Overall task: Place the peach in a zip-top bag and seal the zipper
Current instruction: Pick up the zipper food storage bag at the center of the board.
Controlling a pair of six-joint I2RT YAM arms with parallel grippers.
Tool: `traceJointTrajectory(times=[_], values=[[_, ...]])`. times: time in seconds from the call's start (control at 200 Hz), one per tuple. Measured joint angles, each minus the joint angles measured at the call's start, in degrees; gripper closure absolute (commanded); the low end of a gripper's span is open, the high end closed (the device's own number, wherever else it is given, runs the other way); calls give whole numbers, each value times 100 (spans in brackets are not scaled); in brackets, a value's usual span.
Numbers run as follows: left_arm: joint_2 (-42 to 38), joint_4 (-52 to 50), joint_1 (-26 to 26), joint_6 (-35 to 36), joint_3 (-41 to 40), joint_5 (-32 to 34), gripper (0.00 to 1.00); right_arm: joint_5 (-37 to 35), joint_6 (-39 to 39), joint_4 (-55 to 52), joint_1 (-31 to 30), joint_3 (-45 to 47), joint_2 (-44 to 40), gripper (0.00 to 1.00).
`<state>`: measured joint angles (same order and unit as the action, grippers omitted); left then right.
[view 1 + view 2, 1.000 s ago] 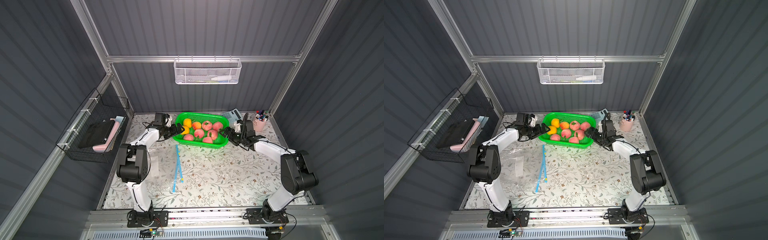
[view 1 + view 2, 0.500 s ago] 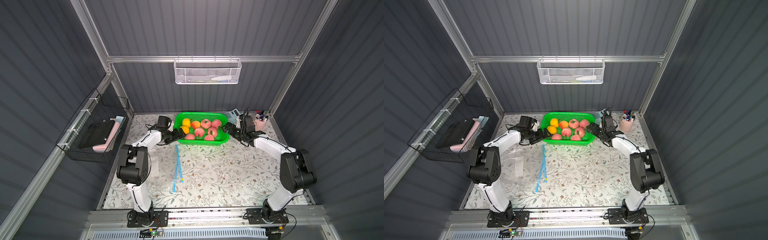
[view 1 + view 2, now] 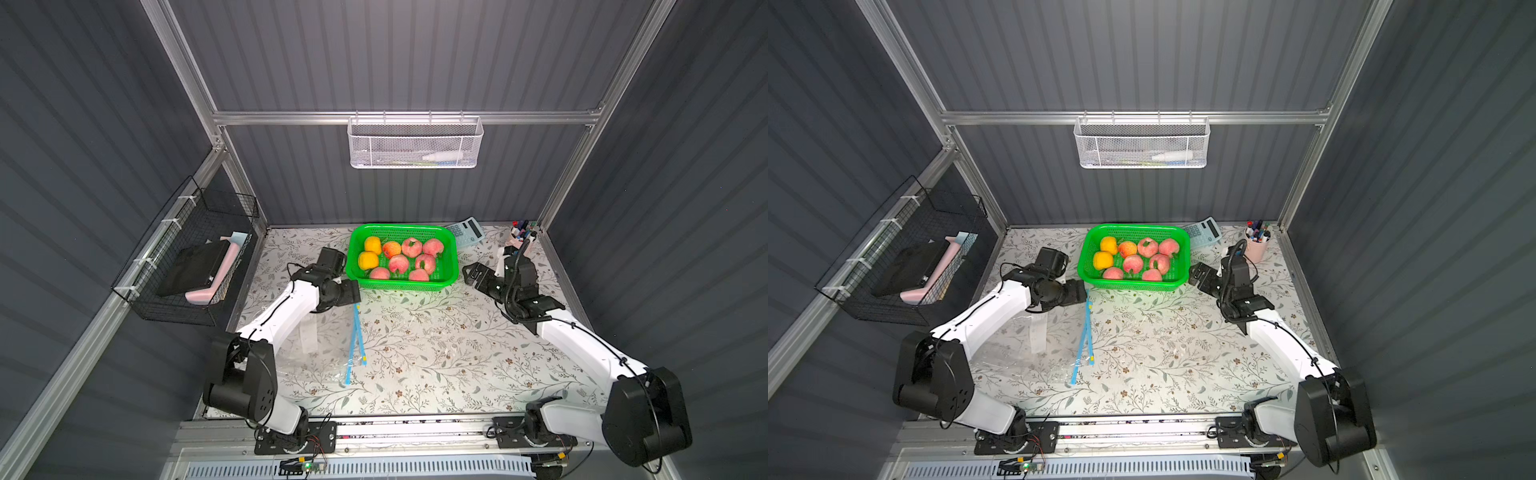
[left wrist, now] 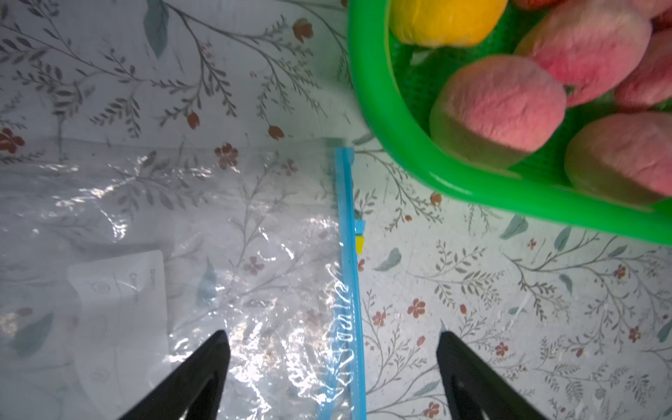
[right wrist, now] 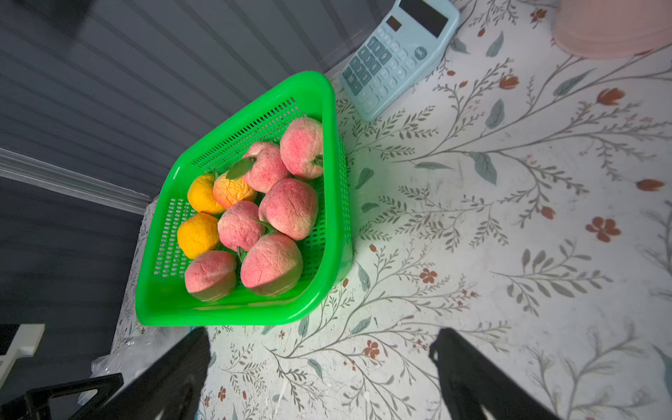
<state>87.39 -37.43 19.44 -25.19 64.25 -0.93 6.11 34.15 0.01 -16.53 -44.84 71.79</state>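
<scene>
Lying flat, the clear zip-top bag has a blue zipper; left tool and right tool gape.

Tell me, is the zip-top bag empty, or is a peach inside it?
Empty. The zip-top bag lies flat, and the floral table shows through its clear plastic; the peaches sit in the green basket.

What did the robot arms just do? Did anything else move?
Both arms pulled back from the green basket. The left gripper moved over the zip-top bag; the right gripper backed off sideways. Both are open, holding nothing. Basket, peaches and bag stayed about put.
</scene>
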Motion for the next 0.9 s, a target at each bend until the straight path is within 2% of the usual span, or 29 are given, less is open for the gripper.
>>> traceJointTrajectory(times=[0.175, 0.255, 0.32, 0.52, 0.901], values=[[304, -221, 592, -223, -66, 295, 26, 181, 85, 125, 0, 61, -7, 6], [597, -219, 741, -337, -48, 437, 31, 254, 122, 192, 0, 61, 17, 6], [892, -219, 822, -417, -13, 509, 40, 295, 146, 216, 0, 61, 39, 6], [1613, -352, 859, -597, 247, 828, 51, 334, 164, 264, 0, 76, 72, 7], [1659, -433, 859, -743, 367, 1080, 75, 404, 173, 339, 0, 146, 179, 8]])
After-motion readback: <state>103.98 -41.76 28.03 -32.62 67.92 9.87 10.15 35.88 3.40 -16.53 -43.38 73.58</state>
